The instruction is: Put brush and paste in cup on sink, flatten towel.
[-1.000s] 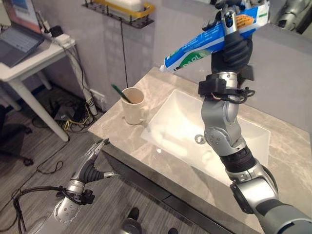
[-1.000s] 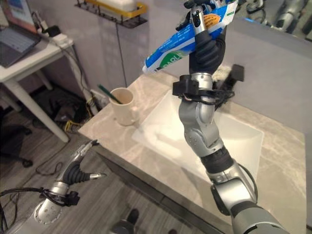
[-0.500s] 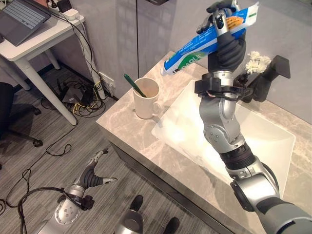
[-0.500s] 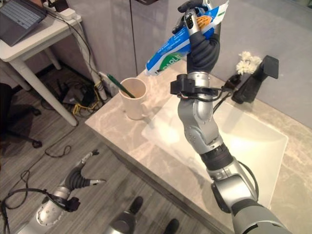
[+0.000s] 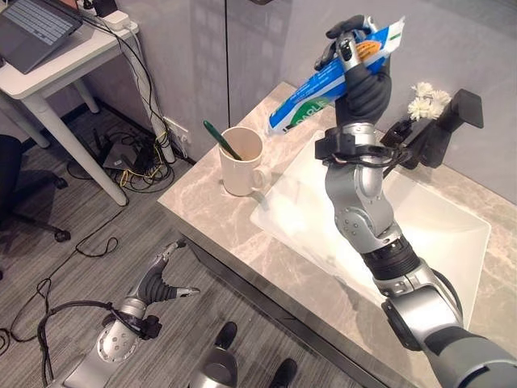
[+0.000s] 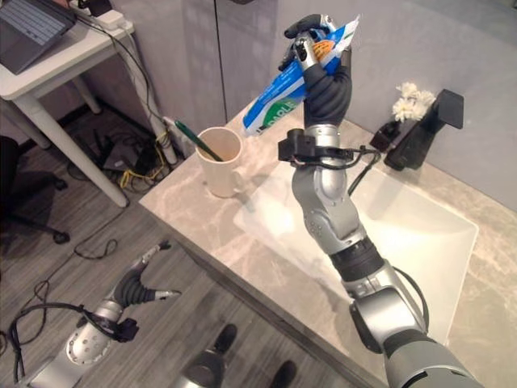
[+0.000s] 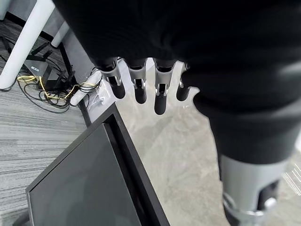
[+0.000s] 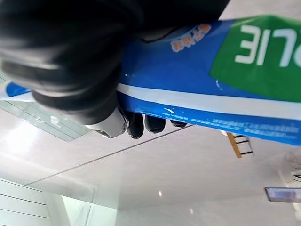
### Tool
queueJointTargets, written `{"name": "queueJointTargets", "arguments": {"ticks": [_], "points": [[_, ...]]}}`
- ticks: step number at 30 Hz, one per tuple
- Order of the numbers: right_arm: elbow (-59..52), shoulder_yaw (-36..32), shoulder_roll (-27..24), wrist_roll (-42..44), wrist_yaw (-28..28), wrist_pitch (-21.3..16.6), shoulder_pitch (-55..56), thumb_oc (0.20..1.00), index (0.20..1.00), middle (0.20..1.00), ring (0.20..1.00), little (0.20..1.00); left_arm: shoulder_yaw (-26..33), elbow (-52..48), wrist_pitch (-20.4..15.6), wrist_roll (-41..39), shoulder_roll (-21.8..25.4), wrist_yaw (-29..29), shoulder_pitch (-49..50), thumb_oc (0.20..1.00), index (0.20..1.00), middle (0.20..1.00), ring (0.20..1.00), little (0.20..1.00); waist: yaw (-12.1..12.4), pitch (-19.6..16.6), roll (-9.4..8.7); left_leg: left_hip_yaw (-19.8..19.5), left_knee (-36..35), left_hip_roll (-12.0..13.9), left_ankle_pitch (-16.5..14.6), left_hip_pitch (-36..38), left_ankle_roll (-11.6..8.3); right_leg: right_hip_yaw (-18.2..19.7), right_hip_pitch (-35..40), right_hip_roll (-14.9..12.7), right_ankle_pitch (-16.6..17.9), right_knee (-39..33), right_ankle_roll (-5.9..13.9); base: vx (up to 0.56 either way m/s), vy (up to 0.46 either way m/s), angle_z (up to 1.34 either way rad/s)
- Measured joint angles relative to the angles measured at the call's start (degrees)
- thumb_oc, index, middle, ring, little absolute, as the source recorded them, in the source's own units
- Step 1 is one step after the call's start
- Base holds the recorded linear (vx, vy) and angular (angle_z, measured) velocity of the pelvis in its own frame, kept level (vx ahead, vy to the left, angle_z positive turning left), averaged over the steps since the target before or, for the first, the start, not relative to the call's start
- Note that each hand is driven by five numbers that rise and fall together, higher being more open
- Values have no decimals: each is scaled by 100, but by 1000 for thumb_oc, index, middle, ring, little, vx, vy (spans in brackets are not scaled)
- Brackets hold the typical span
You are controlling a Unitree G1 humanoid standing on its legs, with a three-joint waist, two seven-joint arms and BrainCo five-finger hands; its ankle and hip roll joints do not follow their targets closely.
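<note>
Above the back edge of the grey marble tabletop [image 5: 226, 234], a blue-and-white toothpaste tube [image 5: 323, 85] with a green end is held aloft, slanted with its lower end pointing down towards the cream ceramic cup [image 5: 242, 162]. The tube is clenched in the fingers [image 8: 136, 125] of the right hand [image 5: 363, 77], which are seen curled under it in the right wrist view. The cup stands near the left front corner of the tabletop, just beside the white rectangular sink basin [image 5: 420, 218], and a green toothbrush [image 5: 218, 139] is already leaning inside it, its handle sticking out over the rim.

By this showing, the brush part appears done, the paste is judged to be on its way but not yet lowered into the cup, and the towel part cannot be assessed, since no towel can be made out.

The left hand [image 5: 166, 271] hangs low beside the front edge of the tabletop, over the grey wood-pattern floor [image 5: 48, 267], with its fingers [image 7: 136, 89] straight and released, holding nothing.

Open air lies between the tube's lower end and the cup's mouth, so the descent looks unobstructed; the leaning brush takes up part of the opening. A black faucet [image 5: 440, 129] with a white flower [image 5: 424, 101] beside it stands at the back edge, well apart from the cup.
</note>
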Motion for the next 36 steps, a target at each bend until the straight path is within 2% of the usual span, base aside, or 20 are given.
{"name": "queueJointTargets", "arguments": {"ticks": [1,9,17,24,29,36], "points": [[99,33,170,5,2,4,-3,200,200,200,200,200,-75,111,4,0,-30,-3,-48,1000,1000,1000,1000,1000,-2,13,-30,0,1,7,0,-8,-1,-1,-8,4,0,0,0,0,0,0],[146,61,188,11,9,14,-60,200,200,200,200,200,-120,129,108,-1,17,-5,-104,1000,1000,1000,1000,1000,19,169,-352,-14,3,-1,-3,-32,-4,-16,-17,-1,-1,0,0,0,0,0],[146,154,157,8,8,60,-180,200,200,200,200,200,-220,437,116,-5,4,-27,-222,1000,1000,1000,1000,1000,9,192,-421,-9,8,7,-3,-37,-4,-7,-29,7,-1,0,0,0,0,0],[145,350,90,-115,13,162,-300,200,200,200,200,200,-247,1068,143,15,-190,-19,-411,1000,1000,1000,1000,1000,-1,233,-734,7,112,-2,-25,-166,-22,7,-117,6,10,-1,-4,0,0,0],[144,487,82,-142,57,179,-450,200,200,200,200,200,-462,1181,151,45,-211,8,-539,1000,1000,1000,1000,1000,4,231,-759,23,185,4,-48,-205,-33,18,-122,13,31,0,-15,0,0,0],[125,678,80,-402,117,185,-453,200,200,200,200,200,-459,1467,163,150,-305,131,-557,1000,1000,1000,1000,1000,-15,229,-827,140,207,26,-67,-228,-58,145,-195,28,90,0,-22,5,4,-9]]}}
